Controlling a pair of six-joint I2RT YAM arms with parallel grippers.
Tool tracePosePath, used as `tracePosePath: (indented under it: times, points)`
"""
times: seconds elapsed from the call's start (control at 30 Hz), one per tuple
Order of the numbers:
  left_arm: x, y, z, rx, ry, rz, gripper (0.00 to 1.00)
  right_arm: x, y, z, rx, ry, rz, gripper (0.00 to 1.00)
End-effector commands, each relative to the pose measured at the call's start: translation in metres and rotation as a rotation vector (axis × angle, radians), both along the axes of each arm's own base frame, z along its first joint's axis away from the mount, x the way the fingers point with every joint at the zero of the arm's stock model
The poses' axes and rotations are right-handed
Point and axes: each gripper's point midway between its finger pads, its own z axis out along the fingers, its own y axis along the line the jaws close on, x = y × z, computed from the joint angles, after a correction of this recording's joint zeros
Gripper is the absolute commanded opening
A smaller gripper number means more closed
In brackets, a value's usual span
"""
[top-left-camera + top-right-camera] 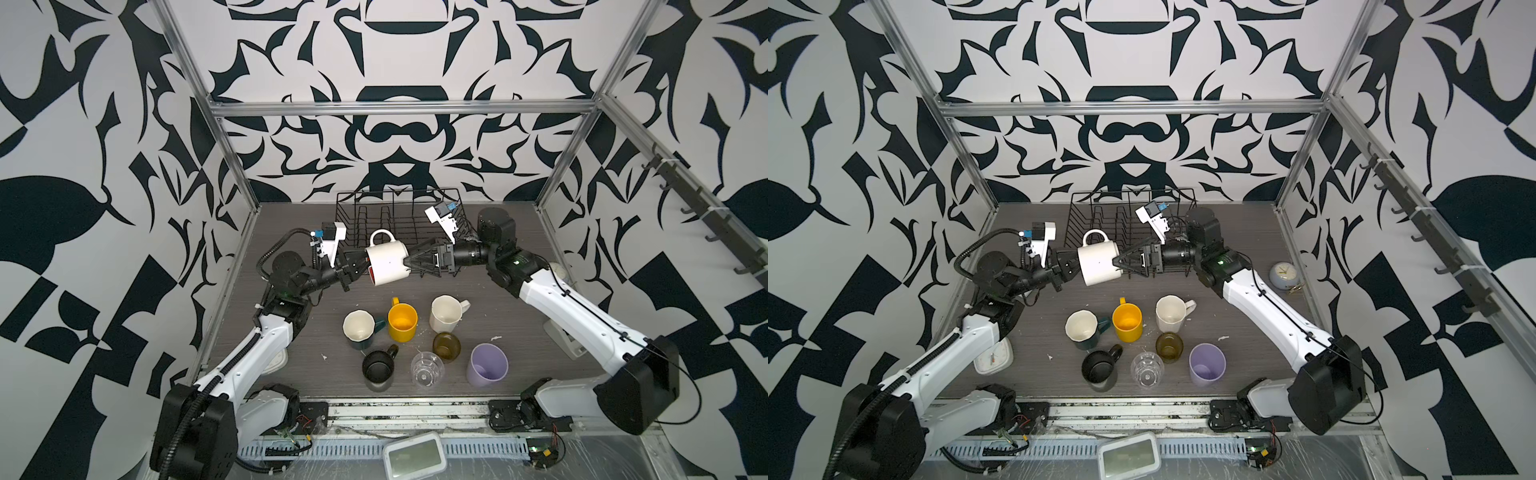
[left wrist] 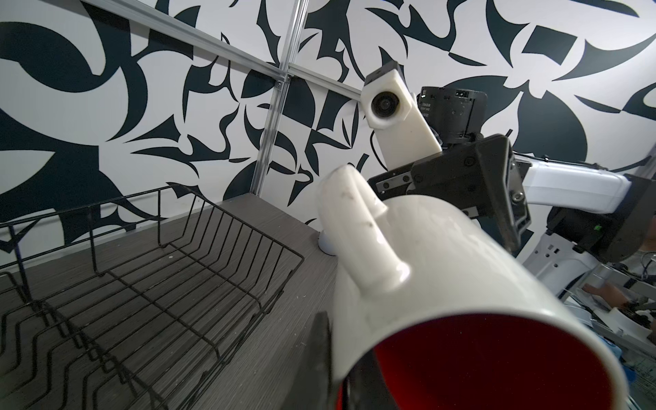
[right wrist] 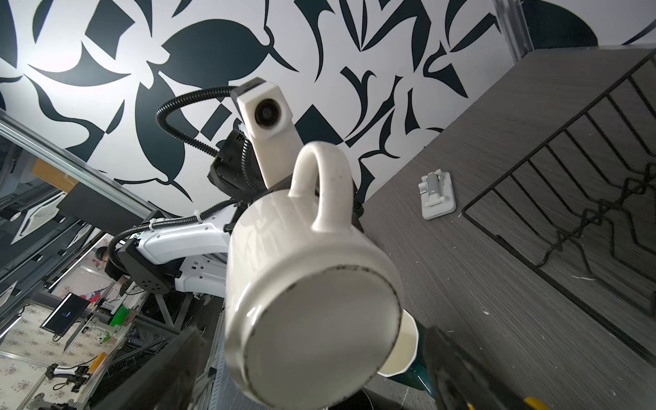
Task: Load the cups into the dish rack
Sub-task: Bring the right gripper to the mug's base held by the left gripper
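Between the 2 arms, above the table (image 1: 324, 374): clamped with the left gripper (image 1: 360, 269) on the rim of the red-inside white mug (image 1: 386, 264), 1 finger (image 2: 321, 358) outside the wall, the other inside the red mouth. Spread wide with the right gripper (image 1: 415, 262), jaws to either side of the mug's bottom, a gap on each side in the right wrist view, so no grip there.

Held in the air on its side, handle uppermost, mouth turned to the left gripper, flat bottom to the right gripper. Glossy white outside, deep red inside; grey smudges along the handle, a dark scuffed ring around the bottom.

Just in front of the dish rack (image 1: 347, 218), overlapping its near wall in both top views, yet outside it. Black wire, rectangular, upright dividers inside, set at the table's far end.

Nearer the front, upright on the table, well apart from the held mug, 7 more cups:
- back row: teal mug (image 1: 358, 328) with a cream inside, yellow mug (image 1: 402, 322) just beside it, faceted white mug (image 1: 446, 313)
- amber glass (image 1: 446, 347) just in front of the faceted one
- front row: black mug (image 1: 378, 368), clear glass (image 1: 427, 369), lilac tumbler (image 1: 487, 365)
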Motion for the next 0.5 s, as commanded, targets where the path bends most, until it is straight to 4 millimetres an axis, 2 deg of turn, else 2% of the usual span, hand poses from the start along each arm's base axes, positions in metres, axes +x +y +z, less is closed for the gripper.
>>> tracePosePath:
  times: [0.0,0.47]
  points:
    - [-0.01,0.001,0.03,-0.046,-0.103,-0.031,0.0,-0.005,0.004,0.031,0.056,-0.109,0.03,0.99]
    - [-0.014,-0.002,0.035,-0.071,-0.09,-0.079,0.0,0.002,0.017,0.027,0.048,-0.09,0.008,0.99]
